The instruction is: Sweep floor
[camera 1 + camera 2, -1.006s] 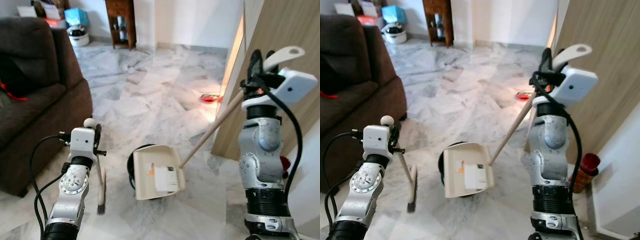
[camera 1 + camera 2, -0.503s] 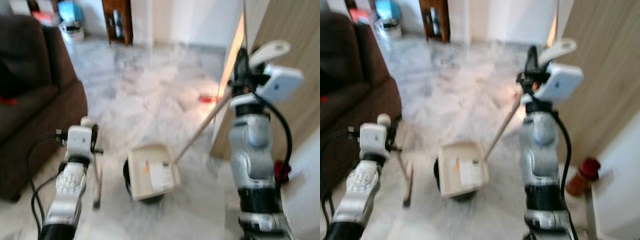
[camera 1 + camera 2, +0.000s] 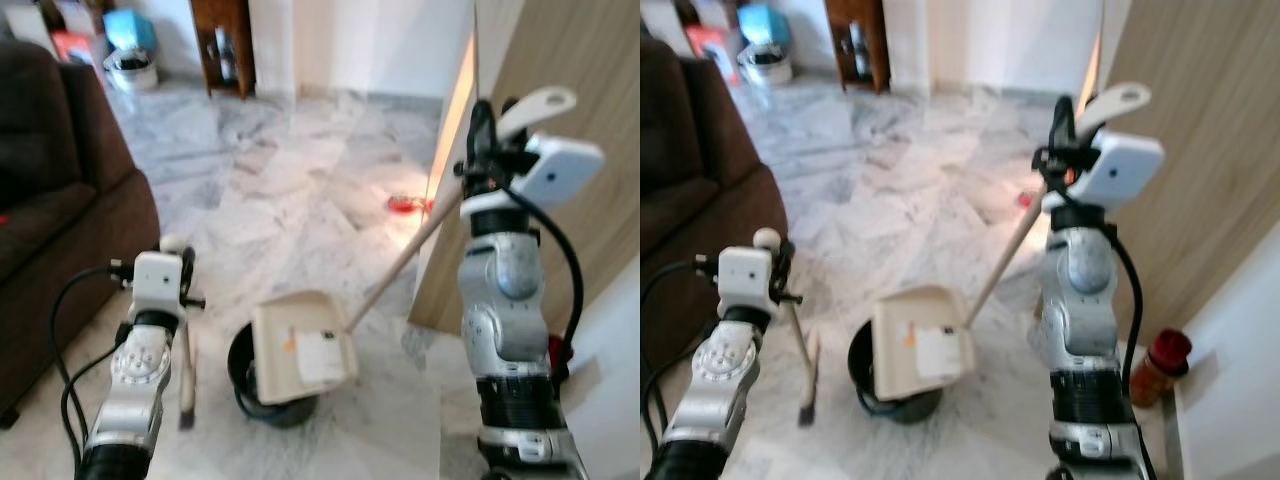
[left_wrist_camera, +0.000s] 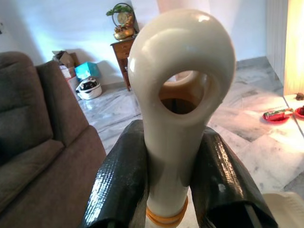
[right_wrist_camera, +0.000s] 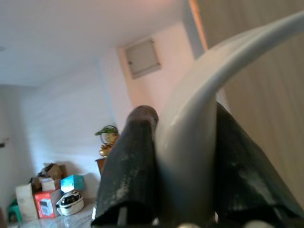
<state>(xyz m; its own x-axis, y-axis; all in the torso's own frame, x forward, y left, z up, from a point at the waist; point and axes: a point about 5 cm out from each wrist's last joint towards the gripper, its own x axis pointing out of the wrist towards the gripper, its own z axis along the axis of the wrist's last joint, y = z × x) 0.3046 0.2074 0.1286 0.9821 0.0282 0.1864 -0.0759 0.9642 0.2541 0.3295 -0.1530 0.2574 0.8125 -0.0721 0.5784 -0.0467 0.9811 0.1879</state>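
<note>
Your left tool (image 4: pixel 173 190) pinches the brush (image 3: pixel 808 375) by its looped handle, bristles low on the marble floor (image 3: pixel 300 190). Just beside it, the dustpan (image 3: pixel 300 348) lies over a black bin (image 3: pixel 888 398). Your right tool (image 5: pixel 183 190) clamps the dustpan's long handle. A sofa (image 3: pixel 60 210) stands beyond.

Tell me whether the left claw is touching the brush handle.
Touching. The left wrist view shows both black fingers pressed against the sides of the cream brush handle, with no gap; the left claw is shut on it.
</note>
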